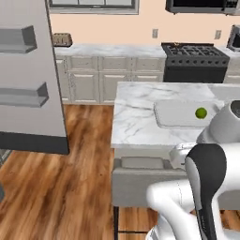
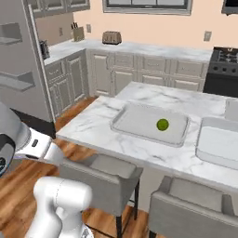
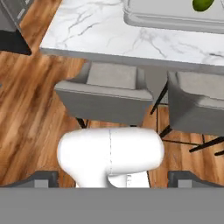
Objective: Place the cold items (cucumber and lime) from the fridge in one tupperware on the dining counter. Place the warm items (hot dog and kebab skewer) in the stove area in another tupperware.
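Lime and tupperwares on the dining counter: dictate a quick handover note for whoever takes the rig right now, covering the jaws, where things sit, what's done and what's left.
Gripper: jaws wide open, holding nothing, in the hand view low over the grey stools beside the dining counter.
Lime: lying inside the nearer tupperware on the counter. Done.
Second tupperware: to the right of the first, with nothing visible in it.
Fridge: door open on the left; the cucumber can't be seen from here.
Stove area: behind the counter; hot dog and kebab skewer can't be made out.
Left: cucumber in with the lime; both warm items into the second tupperware.
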